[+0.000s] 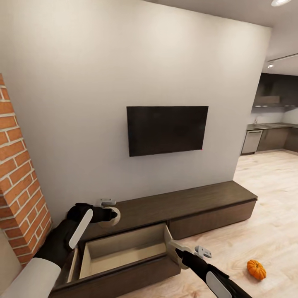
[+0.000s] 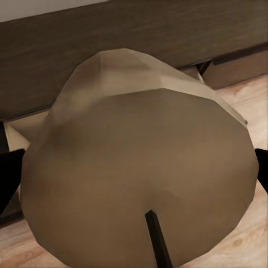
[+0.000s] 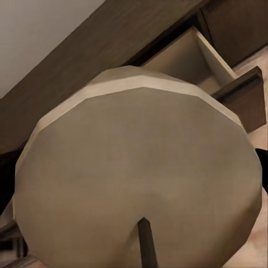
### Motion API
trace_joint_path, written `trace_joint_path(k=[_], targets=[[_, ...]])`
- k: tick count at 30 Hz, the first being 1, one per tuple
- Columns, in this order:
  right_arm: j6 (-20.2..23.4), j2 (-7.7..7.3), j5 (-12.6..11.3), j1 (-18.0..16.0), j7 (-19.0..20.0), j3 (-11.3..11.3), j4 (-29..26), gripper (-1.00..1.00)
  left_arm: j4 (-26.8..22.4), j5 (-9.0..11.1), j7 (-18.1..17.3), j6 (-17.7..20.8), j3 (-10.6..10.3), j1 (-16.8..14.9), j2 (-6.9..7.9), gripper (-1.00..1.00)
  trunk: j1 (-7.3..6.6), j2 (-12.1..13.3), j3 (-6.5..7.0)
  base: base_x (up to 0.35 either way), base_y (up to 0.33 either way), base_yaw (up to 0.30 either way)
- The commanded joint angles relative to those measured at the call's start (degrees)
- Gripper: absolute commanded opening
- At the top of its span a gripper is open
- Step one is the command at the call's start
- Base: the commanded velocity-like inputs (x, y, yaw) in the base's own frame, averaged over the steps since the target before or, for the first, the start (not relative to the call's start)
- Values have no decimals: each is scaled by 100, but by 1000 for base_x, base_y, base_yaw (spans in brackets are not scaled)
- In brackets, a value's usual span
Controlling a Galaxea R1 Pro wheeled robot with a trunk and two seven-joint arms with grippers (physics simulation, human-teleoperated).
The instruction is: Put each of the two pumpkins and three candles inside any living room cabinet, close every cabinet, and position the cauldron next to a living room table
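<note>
The long dark-brown cabinet (image 1: 198,198) runs along the wall, and its left drawer (image 1: 124,253) is pulled out, showing a pale wooden inside with nothing in it. My left gripper (image 1: 110,214) is shut on a grey-beige candle (image 2: 139,167), held over the cabinet top just behind the drawer. My right gripper (image 1: 179,249) is shut on a second candle (image 3: 139,167) at the drawer's right front corner. One orange pumpkin (image 1: 256,269) lies on the wood floor to the right. The other pumpkin, the third candle, the cauldron and the table are out of view.
A black TV (image 1: 167,129) hangs on the white wall above the cabinet. A red brick column (image 1: 20,186) stands close on the left. Open wood floor stretches right toward the dark kitchen cupboards (image 1: 273,138).
</note>
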Motion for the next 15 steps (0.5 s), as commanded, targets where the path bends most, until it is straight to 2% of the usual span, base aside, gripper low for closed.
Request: trace_joint_path(k=[1,4,8,15], targets=[[6,-6,-46,-4,1,24,-6,-100,-3,51,42,12,-15,-3,6,-100,2,-5,-1,11,239,5],[4,9,-38,-4,-18,30,-9,-100,-3,48,42,12,-15,-3,1,-100,2,-5,-1,5,226,119],[14,24,-35,-4,-52,34,-14,-100,-3,48,42,12,-15,-3,-1,-100,2,-5,-1,1,160,238],[20,27,-43,-4,-60,40,-15,-100,-3,46,42,12,-23,-3,-6,-100,2,-5,-1,0,29,271]])
